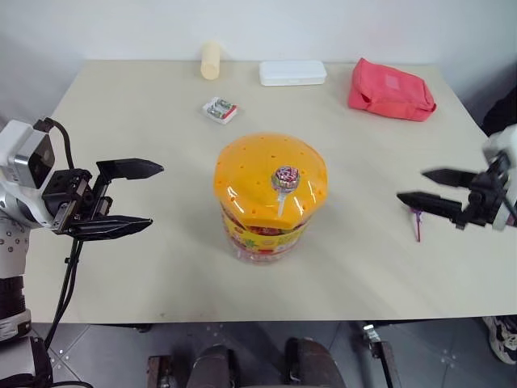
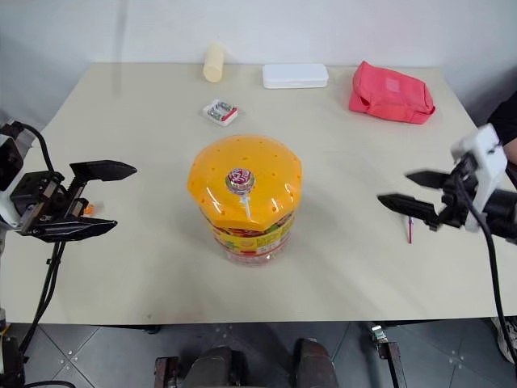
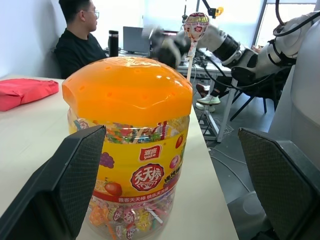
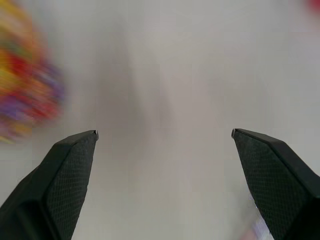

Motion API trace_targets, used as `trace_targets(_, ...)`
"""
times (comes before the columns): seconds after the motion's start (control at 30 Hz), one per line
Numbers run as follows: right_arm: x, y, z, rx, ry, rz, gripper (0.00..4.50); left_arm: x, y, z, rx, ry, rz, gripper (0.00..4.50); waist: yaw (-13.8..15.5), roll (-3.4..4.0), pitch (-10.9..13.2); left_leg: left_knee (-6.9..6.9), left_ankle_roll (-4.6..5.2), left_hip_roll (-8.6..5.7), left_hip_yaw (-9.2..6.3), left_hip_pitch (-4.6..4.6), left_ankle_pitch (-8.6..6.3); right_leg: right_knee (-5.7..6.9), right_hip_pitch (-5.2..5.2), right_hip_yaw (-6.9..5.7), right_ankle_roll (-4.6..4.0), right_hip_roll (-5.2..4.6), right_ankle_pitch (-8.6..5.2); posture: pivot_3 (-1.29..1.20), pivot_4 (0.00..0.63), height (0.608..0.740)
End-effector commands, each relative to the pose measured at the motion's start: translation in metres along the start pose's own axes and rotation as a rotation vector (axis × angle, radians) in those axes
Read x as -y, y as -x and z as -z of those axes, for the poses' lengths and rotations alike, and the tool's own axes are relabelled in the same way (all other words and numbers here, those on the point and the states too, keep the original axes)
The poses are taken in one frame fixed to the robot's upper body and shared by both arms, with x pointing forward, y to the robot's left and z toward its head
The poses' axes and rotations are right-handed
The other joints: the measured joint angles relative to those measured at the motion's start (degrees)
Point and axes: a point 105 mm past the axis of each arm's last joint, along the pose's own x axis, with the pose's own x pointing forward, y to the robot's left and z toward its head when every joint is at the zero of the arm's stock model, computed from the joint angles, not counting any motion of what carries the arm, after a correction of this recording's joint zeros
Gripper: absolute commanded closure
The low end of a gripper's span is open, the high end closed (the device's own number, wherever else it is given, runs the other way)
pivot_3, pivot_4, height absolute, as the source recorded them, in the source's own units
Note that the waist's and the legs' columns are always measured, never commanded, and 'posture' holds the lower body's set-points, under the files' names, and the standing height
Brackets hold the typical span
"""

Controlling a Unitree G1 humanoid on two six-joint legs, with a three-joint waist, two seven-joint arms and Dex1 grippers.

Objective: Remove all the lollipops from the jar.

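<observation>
One lollipop (image 2: 409,229) beneath right pincer (image 2: 397,191), untouched

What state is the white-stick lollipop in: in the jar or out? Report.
In. The lollipop stands upright, its white stick poking through a hole in the jar's orange lid, with its wrapped head above the dome.

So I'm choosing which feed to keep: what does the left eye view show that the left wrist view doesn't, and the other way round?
Left eye view: a purple-stick lollipop lying on the table under the open right gripper, plus a white box, a pale cylinder and a small packet.
Left wrist view: a seated person, and wrapped candies behind the jar's label.
Both: the jar, the lollipop standing in its lid, the red pouch, the open left gripper.
</observation>
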Motion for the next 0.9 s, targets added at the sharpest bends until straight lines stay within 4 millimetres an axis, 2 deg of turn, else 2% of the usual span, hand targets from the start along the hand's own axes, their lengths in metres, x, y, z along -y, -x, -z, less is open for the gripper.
trace_targets(0.03, -0.036, -0.01, -0.039, 0.163, 0.15, -0.177, 0.02, 0.003, -0.002, -0.008, 0.014, -0.04, 0.066, 0.0, -0.04, 0.0, 0.0, 0.0, 0.0, 0.0, -0.01, 0.0, 0.0, 0.01, 0.0, 0.0, 0.0, 0.01, 0.0, 0.0, 0.15, 0.74)
trace_targets(0.13, -0.068, -0.027, -0.041, 0.146, 0.229, -0.354, 0.02, 0.002, -0.003, -0.008, 0.013, -0.043, 0.069, 0.0, 0.01, 0.0, 0.0, 0.0, 0.0, -0.01, -0.03, 0.0, 0.0, 0.01, 0.0, -0.02, 0.0, 0.0, 0.0, 0.0, 0.15, 0.74)
trace_targets(0.27, -0.093, -0.038, -0.043, 0.145, 0.284, -0.513, 0.02, 0.002, -0.003, -0.009, 0.013, -0.048, 0.066, 0.0, -0.01, 0.0, 0.0, 0.0, 0.0, -0.03, -0.06, -0.01, -0.01, 0.01, 0.0, -0.05, 0.0, -0.01, 0.0, 0.0, 0.15, 0.74)
trace_targets(0.5, -0.117, -0.05, -0.052, 0.203, 0.303, -0.695, 0.02, 0.005, -0.003, -0.009, 0.011, -0.05, 0.053, 0.0, -0.13, 0.0, 0.0, 0.01, 0.0, -0.02, -0.07, 0.0, -0.01, 0.02, 0.0, -0.06, 0.0, 0.0, 0.0, 0.0, 0.15, 0.74)
trace_targets(0.67, -0.131, -0.07, -0.052, 0.223, 0.312, -0.795, 0.02, 0.007, -0.004, -0.008, 0.013, -0.05, 0.044, 0.0, -0.19, 0.0, 0.0, 0.01, 0.0, -0.01, -0.08, -0.01, 0.0, 0.03, 0.0, -0.08, 0.0, 0.0, 0.0, 0.0, 0.15, 0.74)
trace_targets(0.77, -0.135, -0.077, -0.05, 0.237, 0.315, -0.826, 0.59, 0.007, -0.004, -0.008, 0.014, -0.052, 0.041, 0.0, -0.15, -0.01, 0.0, 0.02, 0.0, -0.03, -0.09, 0.0, -0.01, 0.06, 0.0, -0.11, 0.0, -0.02, 0.0, 0.0, 0.15, 0.74)
trace_targets(0.9, -0.137, -0.082, -0.05, 0.266, 0.311, -0.839, 2.02, 0.008, -0.004, -0.008, 0.015, -0.053, 0.035, 0.0, -0.18, -0.03, -0.02, 0.03, 0.0, -0.03, -0.13, 0.0, 0.0, 0.07, 0.02, -0.14, 0.0, -0.01, 0.0, 0.0, 0.15, 0.74)
